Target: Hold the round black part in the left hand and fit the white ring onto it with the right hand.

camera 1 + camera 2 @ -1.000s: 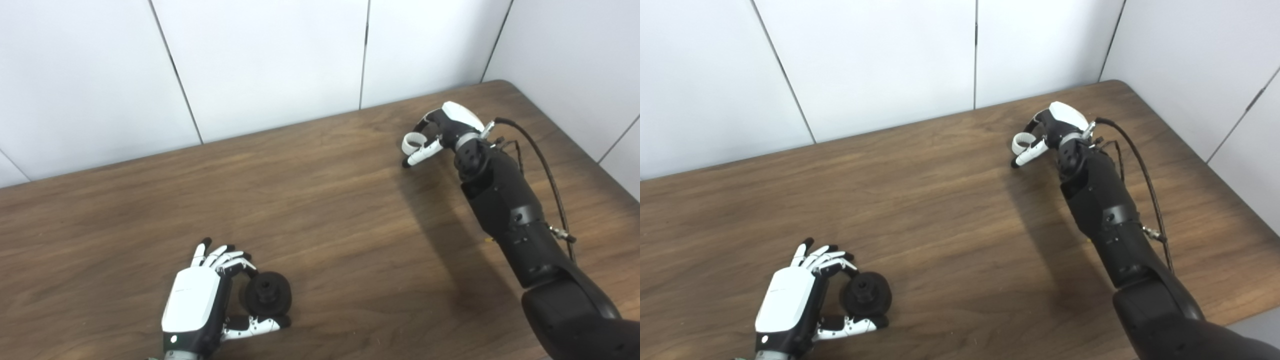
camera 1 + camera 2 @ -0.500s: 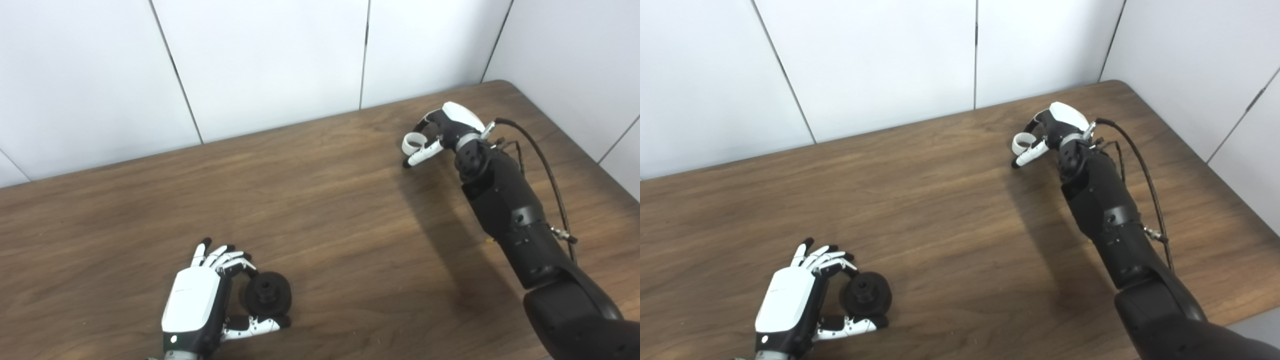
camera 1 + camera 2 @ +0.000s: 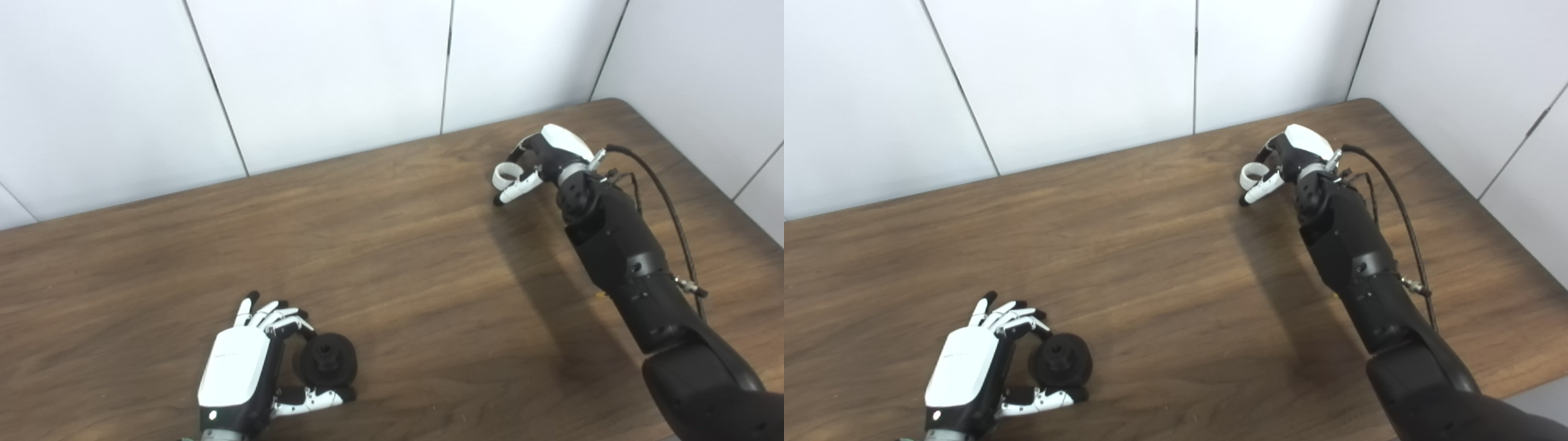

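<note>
On the dark wood-grain bench (image 3: 392,245), the left robot hand (image 3: 245,367) sits near the front edge with its white back turned up, its fingers (image 3: 269,315) curled over the top of the round black part (image 3: 327,361) and its thumb (image 3: 309,399) reaching under it — the part is grasped between them and appears to rest on the bench surface, its raised hub facing toward the camera. Far across the bench, toward the back right corner, the right robot hand (image 3: 1286,156) is still part open around the white ring (image 3: 1251,176), which shows between the bent fingers above and the thumb (image 3: 1257,193) below; whether the ring touches the bench or is lifted just off it cannot be told from these views. The right forearm (image 3: 618,251) stretches out long over the wood, with a black cable (image 3: 664,202) looping along its outer side, and casts a broad shadow to its left. The ring and the black part are well apart — one at the far right, the other at the near left. White wall panels (image 3: 331,79) stand behind the bench.
</note>
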Available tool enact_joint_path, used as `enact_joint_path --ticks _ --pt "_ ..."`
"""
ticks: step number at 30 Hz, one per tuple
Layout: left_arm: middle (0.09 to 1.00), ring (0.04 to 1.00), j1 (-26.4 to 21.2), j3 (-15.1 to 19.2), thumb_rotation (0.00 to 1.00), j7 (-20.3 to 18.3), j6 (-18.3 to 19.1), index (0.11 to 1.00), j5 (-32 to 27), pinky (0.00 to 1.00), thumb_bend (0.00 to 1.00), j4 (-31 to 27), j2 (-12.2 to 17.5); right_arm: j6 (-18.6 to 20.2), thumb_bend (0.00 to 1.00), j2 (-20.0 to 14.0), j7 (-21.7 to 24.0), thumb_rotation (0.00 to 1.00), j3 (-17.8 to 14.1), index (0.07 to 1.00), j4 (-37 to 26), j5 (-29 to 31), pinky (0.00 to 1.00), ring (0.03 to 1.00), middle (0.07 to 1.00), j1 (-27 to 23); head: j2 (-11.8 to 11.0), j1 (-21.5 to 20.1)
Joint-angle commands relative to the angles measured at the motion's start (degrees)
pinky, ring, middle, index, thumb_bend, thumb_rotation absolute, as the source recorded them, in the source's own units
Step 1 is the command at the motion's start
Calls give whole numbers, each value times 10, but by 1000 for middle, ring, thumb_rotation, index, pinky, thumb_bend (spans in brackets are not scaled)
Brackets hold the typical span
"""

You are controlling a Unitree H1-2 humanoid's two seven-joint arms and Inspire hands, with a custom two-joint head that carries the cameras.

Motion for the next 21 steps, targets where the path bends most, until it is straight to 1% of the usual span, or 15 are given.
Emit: enact_joint_path --ticks 1,4,5,6,7,8,13,19,21 --pt "741 854 5 4 54 -5 5 484 13 1000 524 -10 11 -3 823 -12 -14 164 -4 609 -8 -7 1000 966 867 -13 0 0" --pt "741 856 5 4 54 -5 4 484 13 1000 524 -10 10 -3 813 -13 -18 148 -3 598 -9 -5 1000 963 860 -10 0 0" --pt "741 857 5 4 54 -6 5 484 13 1000 524 -10 10 -3 672 -12 -20 145 -4 546 -8 -4 1000 963 858 -9 -1 -1" --pt "741 857 5 4 54 -6 5 484 15 1000 524 -10 10 -3 600 -10 -24 142 -5 518 -8 -1 1000 964 855 -8 -1 -1" --pt "741 857 5 4 54 -7 6 484 16 1000 524 -11 10 -3 555 -9 -29 138 -7 500 -7 3 1000 962 846 -7 -1 -1" --pt "741 859 5 4 54 -7 6 484 17 1000 524 -11 9 -3 536 -8 -33 134 -9 492 -8 7 1000 959 834 -6 -1 -1" --pt "743 860 6 5 54 -10 8 484 20 1000 524 -12 7 -3 522 -10 -44 129 -8 486 -9 19 1000 959 823 -1 -1 -1" --pt "742 861 4 5 54 -9 6 484 19 1000 524 -9 7 -3 521 -10 -38 131 -15 487 -16 22 1000 965 839 4 -1 -1" --pt "743 861 4 5 55 -9 7 484 20 1000 524 -9 7 -3 521 -12 -37 131 -16 488 -18 26 1000 957 821 5 -2 -2"
